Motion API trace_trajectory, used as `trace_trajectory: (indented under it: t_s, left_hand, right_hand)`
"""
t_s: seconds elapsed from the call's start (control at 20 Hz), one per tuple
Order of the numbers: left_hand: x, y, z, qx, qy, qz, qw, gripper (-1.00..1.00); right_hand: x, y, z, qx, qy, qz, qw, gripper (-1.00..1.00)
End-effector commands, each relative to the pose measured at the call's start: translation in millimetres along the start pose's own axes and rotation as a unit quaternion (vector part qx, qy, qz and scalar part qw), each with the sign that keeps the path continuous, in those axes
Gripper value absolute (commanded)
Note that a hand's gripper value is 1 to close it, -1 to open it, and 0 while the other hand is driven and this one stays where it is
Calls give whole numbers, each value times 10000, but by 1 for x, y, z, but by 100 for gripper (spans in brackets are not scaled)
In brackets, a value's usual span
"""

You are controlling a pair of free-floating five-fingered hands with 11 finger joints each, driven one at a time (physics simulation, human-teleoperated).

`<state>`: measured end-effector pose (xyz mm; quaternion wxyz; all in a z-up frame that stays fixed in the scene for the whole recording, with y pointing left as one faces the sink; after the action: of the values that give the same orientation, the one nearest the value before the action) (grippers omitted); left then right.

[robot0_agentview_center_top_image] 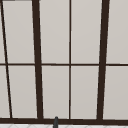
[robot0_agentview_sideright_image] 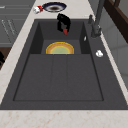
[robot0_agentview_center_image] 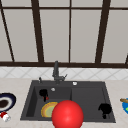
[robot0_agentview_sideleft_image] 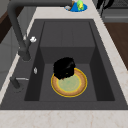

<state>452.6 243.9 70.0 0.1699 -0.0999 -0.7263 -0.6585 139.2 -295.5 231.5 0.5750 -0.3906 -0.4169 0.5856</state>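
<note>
The left hand [robot0_agentview_center_image: 43,93], black and five-fingered, hangs inside the deep basin at the left of the dark grey sink [robot0_agentview_center_image: 90,100], its fingers curled downward around a small red thing [robot0_agentview_center_image: 46,98] that peeks out beneath them; in the right side view the same hand [robot0_agentview_sideright_image: 63,23] shows near the top of the frame with that red tip [robot0_agentview_sideright_image: 65,31] pointing down. Just below it, on the basin floor, lies the round yellow-rimmed plate with a pale green centre [robot0_agentview_sideleft_image: 70,83]; from the left side view the hand [robot0_agentview_sideleft_image: 64,67] covers the plate's far edge, though whether it touches the plate I cannot tell. The plate lies flat in the basin and the red thing is held above it, so the work looks midway: the grasp is made, nothing has been set down. The right hand [robot0_agentview_center_image: 105,109] floats idle at the lower right of the sink, fingers drooping, holding nothing. A large glossy red ball [robot0_agentview_center_image: 67,114] sits at the bottom centre of the front view. On the counter, a dark blue bowl [robot0_agentview_center_image: 7,101] stands at the left and a bright blue dish [robot0_agentview_center_image: 125,105] at the right; the dark faucet [robot0_agentview_center_image: 56,72] rises behind the sink.
</note>
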Motion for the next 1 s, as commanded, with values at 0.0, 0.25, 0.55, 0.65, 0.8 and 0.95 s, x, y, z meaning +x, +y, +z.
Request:
trace_trajectory:
  t_s: [0.0,0.25,0.55,0.65,0.8,0.95]
  left_hand:
    - [12,23,23,-61,-1,208,9998,100]
    - [33,55,50,-53,-4,192,9998,100]
    - [55,94,80,-22,16,124,9999,100]
    - [62,107,90,-23,17,118,9999,100]
    - [70,125,107,-32,0,122,9999,100]
    - [75,138,130,-11,-48,130,9999,100]
  right_hand:
    - [0,0,0,0,0,0,10000,0]
    - [0,0,0,0,0,0,10000,0]
    - [0,0,0,0,0,0,10000,0]
    - [0,0,0,0,0,0,10000,0]
    - [0,0,0,0,0,0,10000,0]
    - [0,0,0,0,0,0,10000,0]
